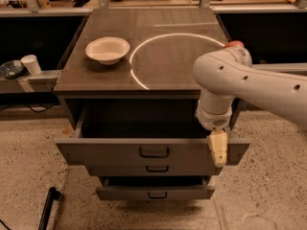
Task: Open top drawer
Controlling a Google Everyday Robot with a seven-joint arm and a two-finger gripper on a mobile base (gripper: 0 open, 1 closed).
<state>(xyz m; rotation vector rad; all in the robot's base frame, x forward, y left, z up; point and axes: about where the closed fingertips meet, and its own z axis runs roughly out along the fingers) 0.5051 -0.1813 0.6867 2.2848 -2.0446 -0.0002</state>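
Camera view, arm [254,83] bent down, tool [218,150] perhaps touching open top drawer [110,152] front, right side, grip unclear

Three grey drawers: top drawer [110,152], middle drawer [120,170], bottom drawer [120,193]. Three black handles [154,153], one per front. One white bowl [107,49] on the surface [182,75]. One white cup [32,63] on the ledge to the left. One arm [259,85], one claw [218,150], hanging at the top drawer's right front end.
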